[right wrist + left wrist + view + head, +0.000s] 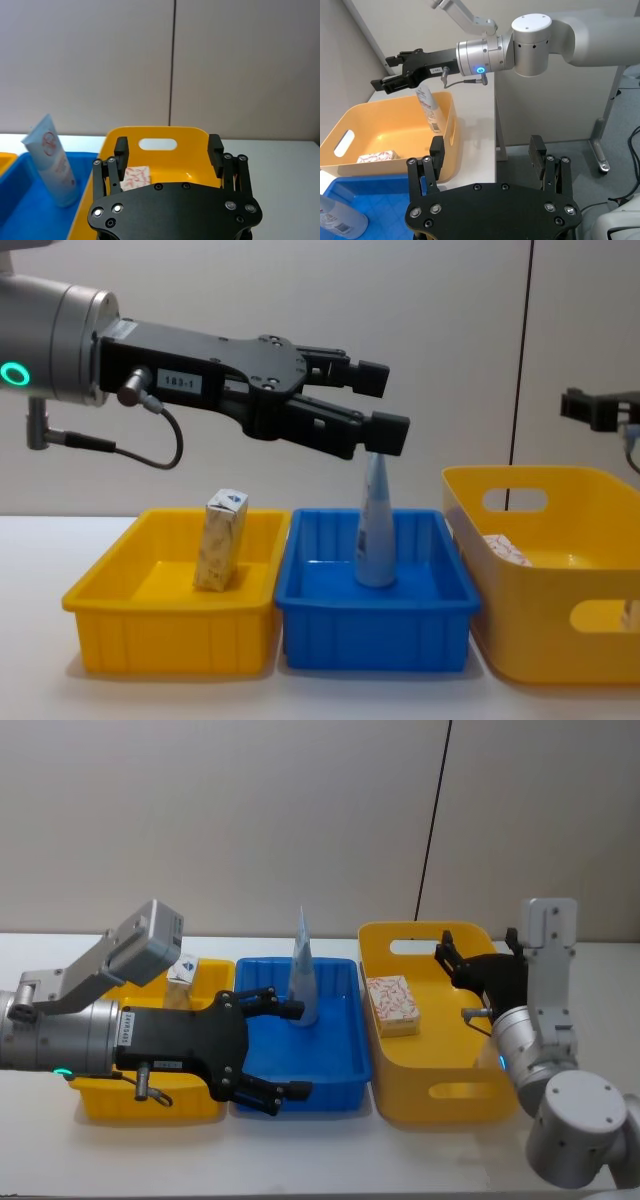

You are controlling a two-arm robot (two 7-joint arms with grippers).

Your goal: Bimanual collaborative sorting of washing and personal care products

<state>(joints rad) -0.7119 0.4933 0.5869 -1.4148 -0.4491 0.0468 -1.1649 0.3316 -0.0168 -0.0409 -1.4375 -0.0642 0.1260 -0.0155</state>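
Note:
A tall pale-blue tube [303,975] [375,530] [52,165] stands upright in the blue bin [345,1065]. My left gripper [291,1051] [383,403] [487,152] hovers open above that bin, right in front of the tube, holding nothing. The white box with red leaf print [392,1003] [135,177] lies in the right yellow bin [440,1105]. A beige speckled carton [183,970] [220,540] stands in the left yellow bin [170,635]. Over the right bin hangs my right gripper [458,975] [167,150] [390,72], open and empty. Under it, a white tube [430,107] leans in that bin.
The three bins sit side by side near the white table's front edge [300,1160]. A grey wall with a dark vertical seam [432,830] stands behind. Bare table lies behind the bins and to the right of the right bin.

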